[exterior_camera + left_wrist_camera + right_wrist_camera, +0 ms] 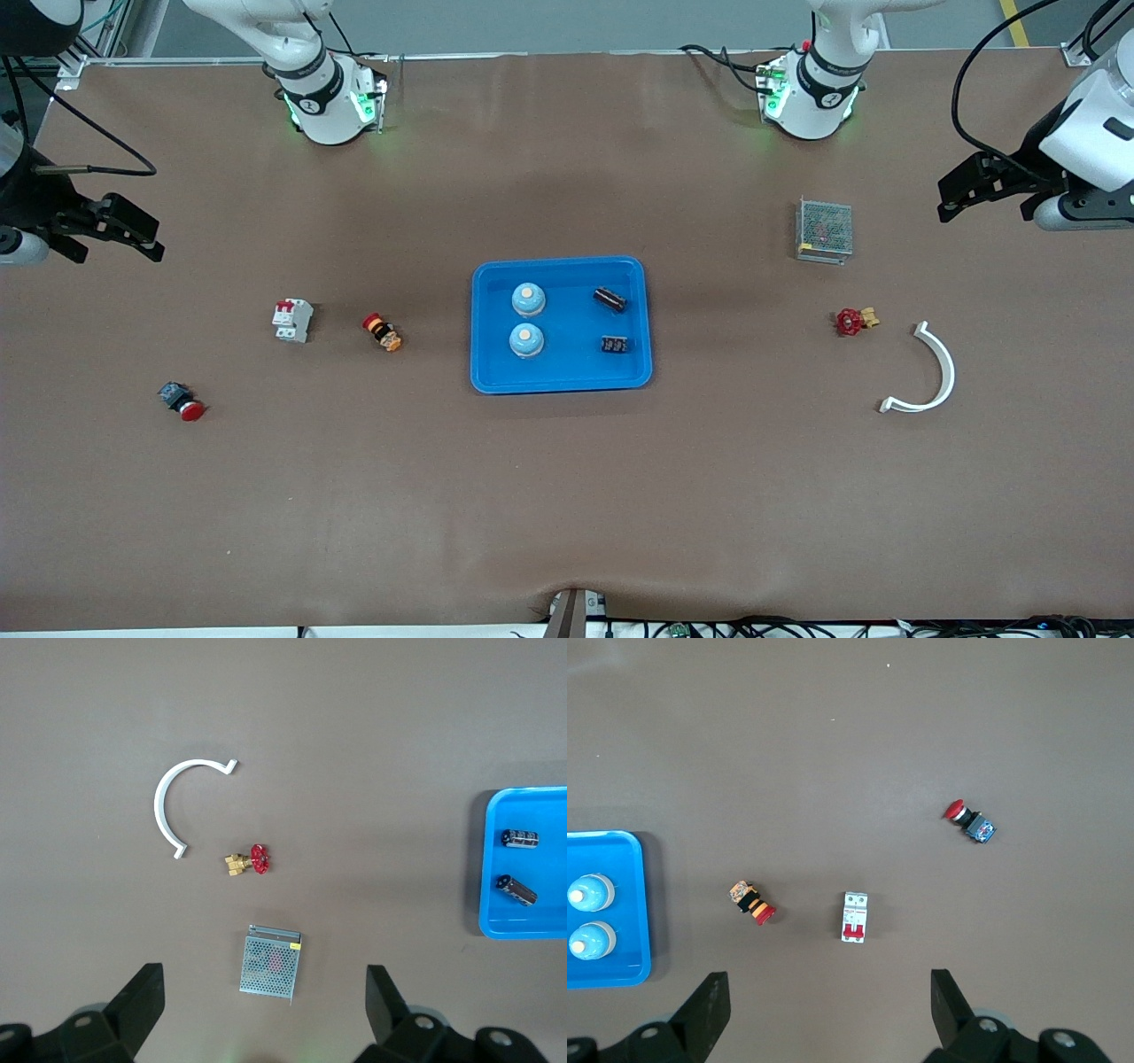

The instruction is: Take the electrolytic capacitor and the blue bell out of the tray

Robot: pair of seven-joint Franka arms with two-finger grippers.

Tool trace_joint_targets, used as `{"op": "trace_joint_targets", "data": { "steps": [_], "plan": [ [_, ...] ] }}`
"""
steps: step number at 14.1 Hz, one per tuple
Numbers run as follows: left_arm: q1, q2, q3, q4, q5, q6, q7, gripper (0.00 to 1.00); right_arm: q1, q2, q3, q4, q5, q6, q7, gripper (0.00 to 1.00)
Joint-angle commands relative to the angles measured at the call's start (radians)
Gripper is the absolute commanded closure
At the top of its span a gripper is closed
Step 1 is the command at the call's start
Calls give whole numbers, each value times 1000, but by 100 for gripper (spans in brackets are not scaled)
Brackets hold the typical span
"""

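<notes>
Trouble looms: two bells (528, 299) at nine o'clock in tray (496, 377); open left gripper (266, 1010) and open right gripper (828, 1010) wait, could grab duplicates.

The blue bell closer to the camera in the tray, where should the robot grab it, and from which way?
Probably from straight above, with the fingers closing on the round sides of the dome. The blue bell stands upright in the tray, its pale button on top, so the curved sides are the widest free part. The second bell sits close by, so the fingers had better close along the tray's long direction, away from it.
</notes>
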Motion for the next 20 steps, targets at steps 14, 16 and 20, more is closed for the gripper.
{"op": "trace_joint_targets", "data": {
  "steps": [14,16,20],
  "plan": [
    [-7,42,-26,3,14,-44,-23,0,16,-18,1,-20,0,27,11,0],
    [-7,56,-26,-4,14,-42,-46,0,11,-17,0,-17,0,21,16,0],
    [-16,123,-39,0,14,-39,-149,0,-2,-14,-8,-5,2,24,15,0]
  ]
}}
